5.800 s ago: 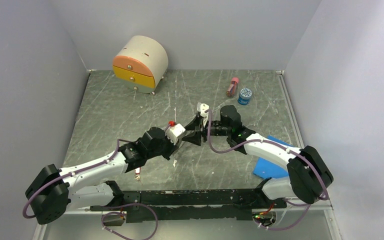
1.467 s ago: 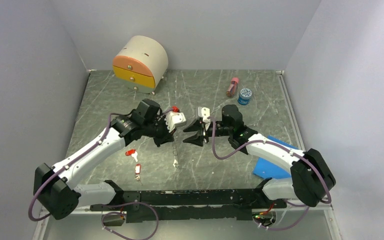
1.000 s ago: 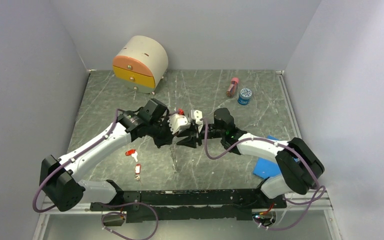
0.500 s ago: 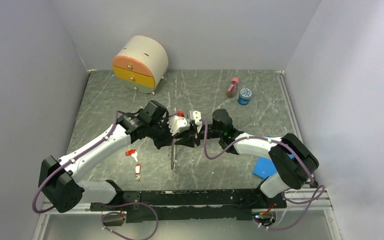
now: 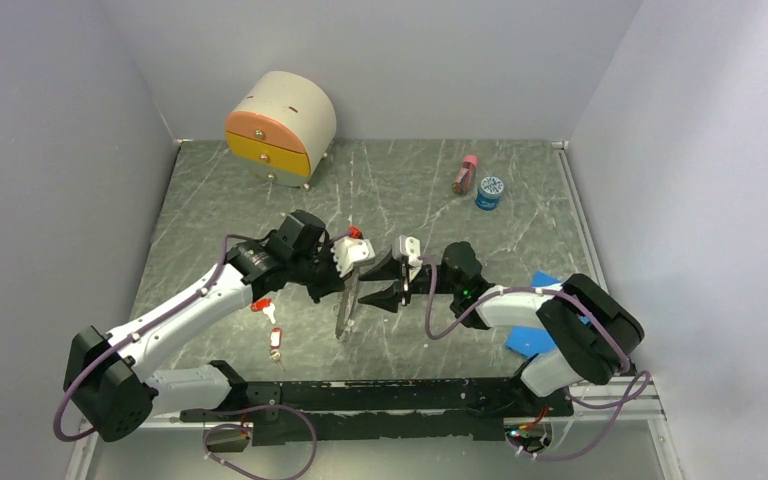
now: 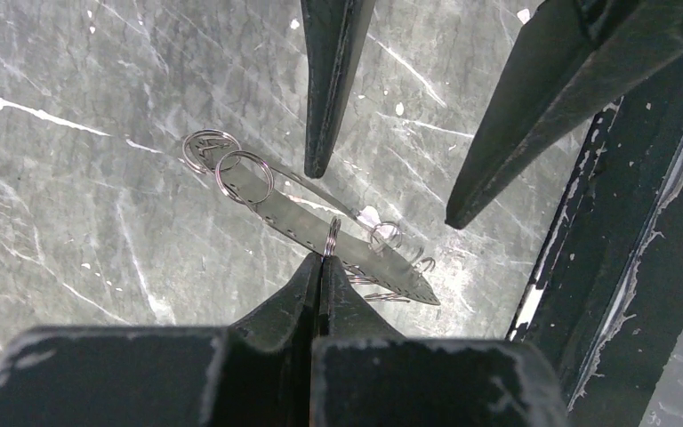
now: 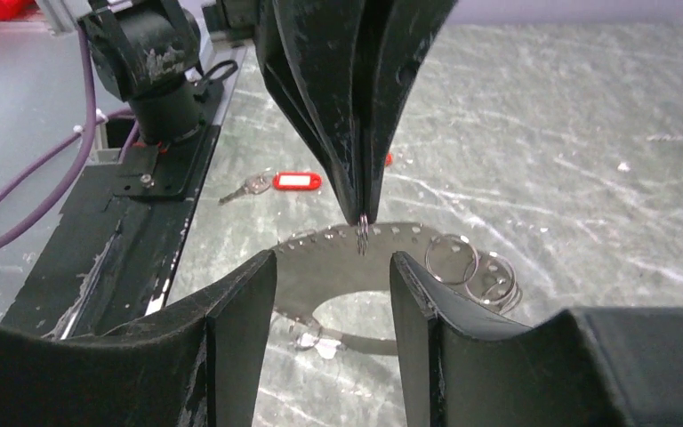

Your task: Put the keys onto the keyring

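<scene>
The keyring [image 5: 344, 312] is a flat curved metal strip with a row of holes and several small split rings. My left gripper [image 5: 343, 283] is shut on one small ring [image 6: 332, 238] of it and holds the strip [image 6: 356, 253] hanging well above the table. My right gripper [image 5: 388, 283] is open and empty, its fingers [image 6: 329, 80] facing the left gripper's tip from the right. In the right wrist view the strip [image 7: 320, 258] hangs between and beyond my open right gripper [image 7: 333, 276]. Two keys with red tags [image 5: 262, 306] [image 5: 276, 342] lie on the table at the front left; one [image 7: 295, 181] shows in the right wrist view.
A round drawer box [image 5: 280, 128] stands at the back left. A pink bottle [image 5: 465, 174] and a blue-lidded jar [image 5: 490, 191] stand at the back right. A blue pad [image 5: 535, 335] lies under the right arm. The black base rail [image 5: 380, 400] runs along the front edge.
My right gripper closed in on the left gripper's tip, then drew back to the right. My left gripper rose slightly, still holding the keyring.
</scene>
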You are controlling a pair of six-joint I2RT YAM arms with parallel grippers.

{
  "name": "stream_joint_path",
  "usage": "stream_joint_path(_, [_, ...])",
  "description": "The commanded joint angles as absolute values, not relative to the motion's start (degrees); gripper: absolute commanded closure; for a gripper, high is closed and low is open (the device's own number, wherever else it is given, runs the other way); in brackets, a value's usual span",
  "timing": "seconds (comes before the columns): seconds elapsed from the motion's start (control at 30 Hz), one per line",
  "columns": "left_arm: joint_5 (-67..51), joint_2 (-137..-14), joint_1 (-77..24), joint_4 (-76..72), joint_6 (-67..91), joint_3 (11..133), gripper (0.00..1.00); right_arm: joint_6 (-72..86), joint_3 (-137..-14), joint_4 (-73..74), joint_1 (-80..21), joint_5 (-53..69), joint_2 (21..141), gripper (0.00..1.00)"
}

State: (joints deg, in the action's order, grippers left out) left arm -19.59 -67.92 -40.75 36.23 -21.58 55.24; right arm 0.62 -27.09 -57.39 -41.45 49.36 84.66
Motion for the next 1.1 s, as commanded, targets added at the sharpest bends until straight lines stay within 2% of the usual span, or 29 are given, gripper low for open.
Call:
stream_joint_path(0.0, [-20.7, -66.9, -41.0, 34.1, -22.7, 54.4, 0.97, 3.5, -26.7, -69.9, -41.6, 50.2, 85.2, 0.48])
stream_joint_path(0.23, [-23.2, -65.9, -41.0, 32.6, -23.6, 53.3, 0.98, 8.6, -27.8, -79.3, -41.6, 50.8, 90.4, 0.58])
stream_joint_path(0.6, [-25.1, -62.7, -41.0, 28.7, -24.1, 50.0, 0.98, 13.2, -27.4, -87.5, -41.6, 50.1, 96.4, 0.64])
stream_joint_path(0.83, [-25.3, -63.5, -41.0, 29.1, -24.1, 50.9, 0.97, 10.4, -28.3, -82.0, -41.6, 51.0, 96.3, 0.67])
stream_joint_path(1.07, [-25.8, -63.9, -41.0, 28.6, -23.4, 51.4, 0.97, 7.7, -30.2, -75.7, -41.8, 52.3, 96.2, 0.74])
